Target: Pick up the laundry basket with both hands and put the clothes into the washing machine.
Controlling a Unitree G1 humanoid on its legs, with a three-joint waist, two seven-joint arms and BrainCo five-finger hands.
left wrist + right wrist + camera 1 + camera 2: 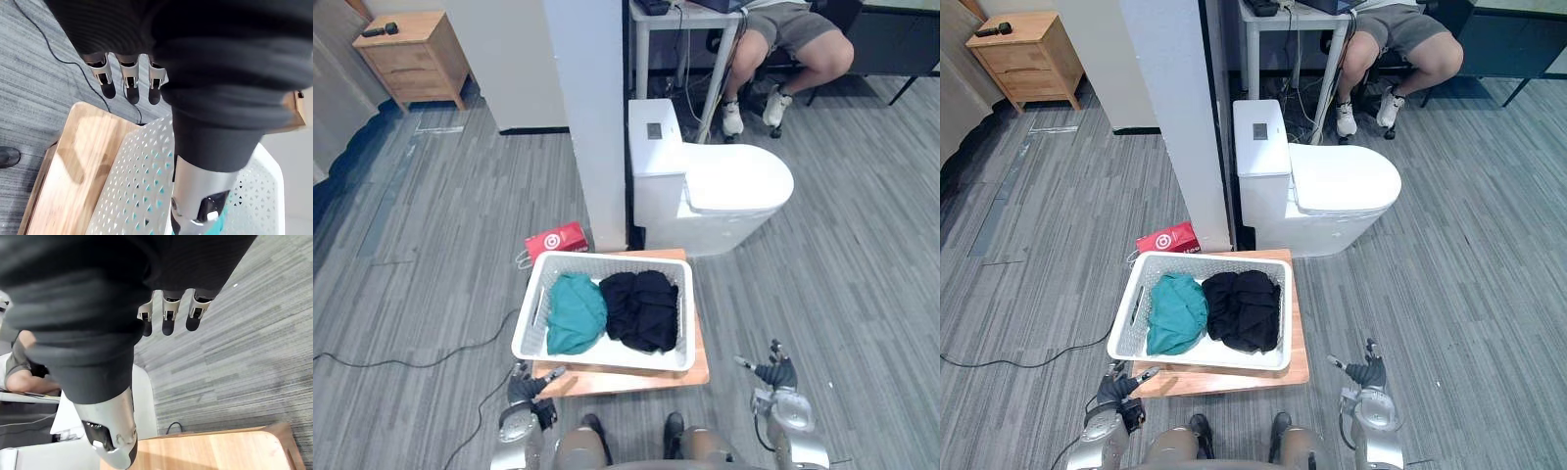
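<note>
On the low wooden bench sits the laundry basket, clothes inside. My left hand hovers near its front-left corner, my right hand well off its right side, both open, empty. Risk: uneven grab tilts basket, spilling clothes.

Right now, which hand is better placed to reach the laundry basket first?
Left. The left hand, open, sits by a near corner of the basket, at the wooden platform; the right hand, also open, hangs over floor, farther off.
</note>
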